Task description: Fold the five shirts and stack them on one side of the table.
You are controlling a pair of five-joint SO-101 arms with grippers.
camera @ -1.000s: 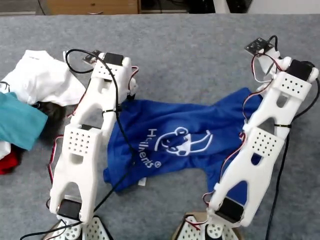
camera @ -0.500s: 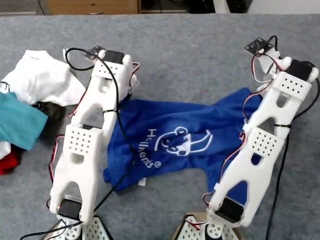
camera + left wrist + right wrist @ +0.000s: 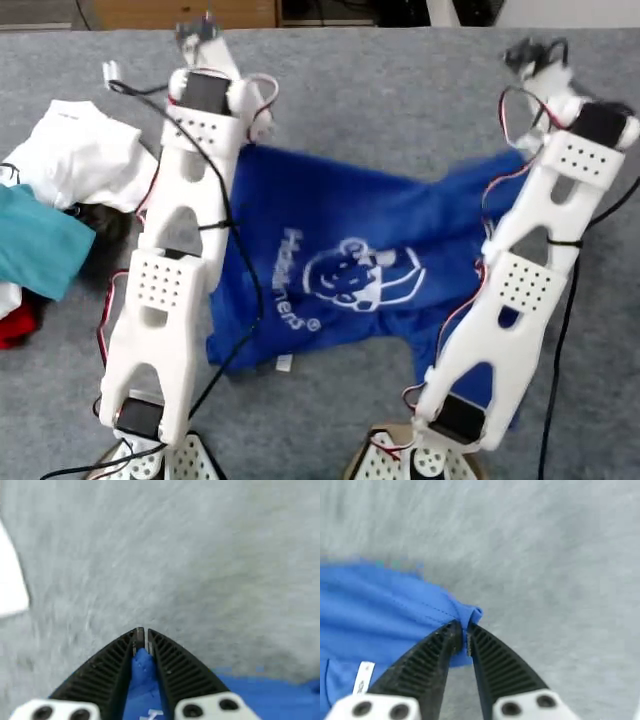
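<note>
A blue shirt [image 3: 350, 255] with a white print lies spread across the middle of the grey table, stretched between both arms. My left gripper [image 3: 141, 632] is shut on a pinch of the blue shirt [image 3: 141, 666] at its far left edge, under the left arm's head [image 3: 205, 95]. My right gripper [image 3: 463, 628] is shut on a corner of the blue shirt [image 3: 385, 610] at its far right edge, below the right arm's head [image 3: 585, 130]. The fingertips are hidden by the arms in the high view.
A pile of other shirts sits at the left edge: a white one [image 3: 80, 155], a teal one [image 3: 35, 240], a dark one [image 3: 100, 225] and a red one [image 3: 15, 320]. Bare grey table [image 3: 380, 90] stretches beyond the shirt. Wooden furniture [image 3: 180, 12] stands behind.
Both arms have swung toward the far side of the table, pulling the shirt's far edge with them. The blue shirt's far edge is now lifted off the table.
</note>
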